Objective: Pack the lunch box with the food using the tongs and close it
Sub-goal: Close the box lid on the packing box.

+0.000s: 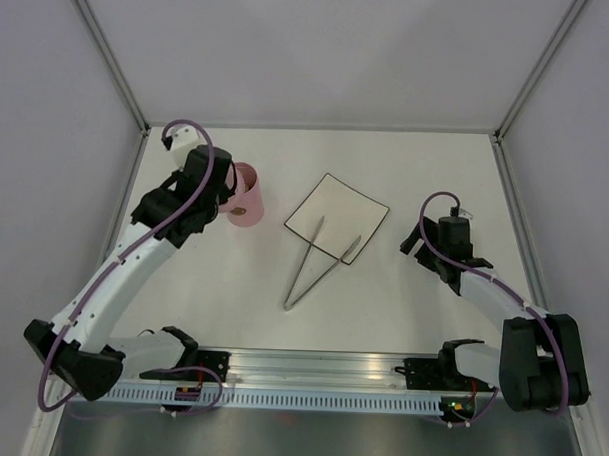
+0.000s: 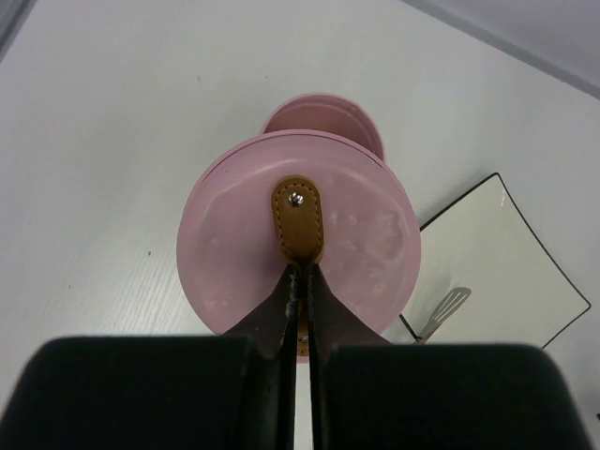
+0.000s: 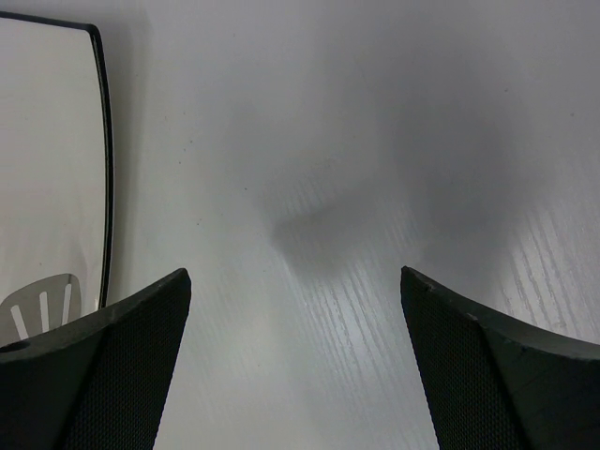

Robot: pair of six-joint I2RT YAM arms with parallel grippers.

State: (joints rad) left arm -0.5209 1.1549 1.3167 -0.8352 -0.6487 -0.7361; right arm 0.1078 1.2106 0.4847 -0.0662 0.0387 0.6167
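My left gripper (image 2: 300, 270) is shut on the brown handle (image 2: 298, 217) of the round pink lid (image 2: 234, 244). It holds the lid tilted in front of the pink lunch box (image 2: 323, 117). From above, the left gripper (image 1: 218, 193) sits against the lunch box (image 1: 249, 198) at the back left. The silvery tongs (image 1: 313, 263) lie in a narrow V, tips on the white plate (image 1: 337, 217). One tong tip (image 2: 445, 312) also shows in the left wrist view. My right gripper (image 1: 416, 242) is open over bare table, right of the plate. No food is in view.
The plate's black-rimmed edge (image 3: 101, 159) and a slotted tong tip (image 3: 37, 305) lie left of the right gripper (image 3: 295, 309). Grey walls enclose the table on three sides. A metal rail (image 1: 319, 374) runs along the near edge.
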